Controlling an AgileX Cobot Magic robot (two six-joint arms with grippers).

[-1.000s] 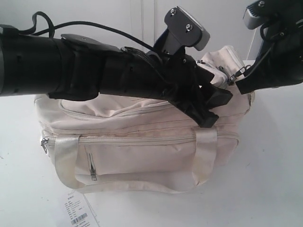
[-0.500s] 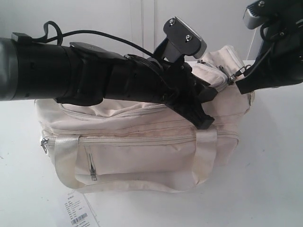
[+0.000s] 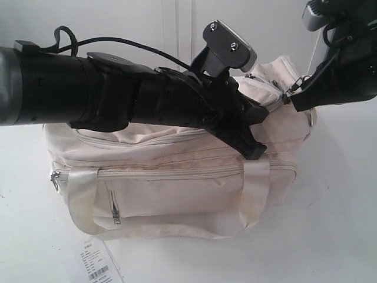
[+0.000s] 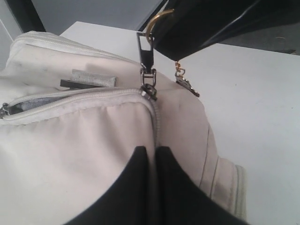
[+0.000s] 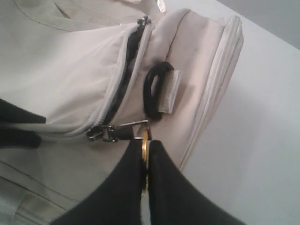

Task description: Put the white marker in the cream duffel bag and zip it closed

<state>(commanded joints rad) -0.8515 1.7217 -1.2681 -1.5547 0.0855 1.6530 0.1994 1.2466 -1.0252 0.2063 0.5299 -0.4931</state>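
The cream duffel bag (image 3: pixel 177 194) lies on the white table with its front pocket facing the camera. My left arm reaches across its top. The left gripper (image 3: pixel 256 152) is shut and pinches the bag's fabric (image 4: pixel 93 140) right by the zipper line, near the right handle strap (image 3: pixel 253 188). My right gripper (image 5: pixel 146 143) is shut on the gold ring (image 4: pixel 157 21) of the top zipper's pull (image 4: pixel 143 47), at the bag's right end. The slider (image 5: pixel 101 132) sits close to that end, and a dark slit of open zipper (image 5: pixel 124 79) shows beside it. The white marker is hidden.
A paper tag with a barcode (image 3: pixel 97 265) lies on the table in front of the bag. A black loop buckle (image 5: pixel 154 89) is sewn on the bag's end. A second small pull on a gold chain (image 4: pixel 185 82) hangs near the slider.
My left arm has drawn back to the left along the bag's top. The right gripper, still holding the zipper pull, has shifted slightly up and left.
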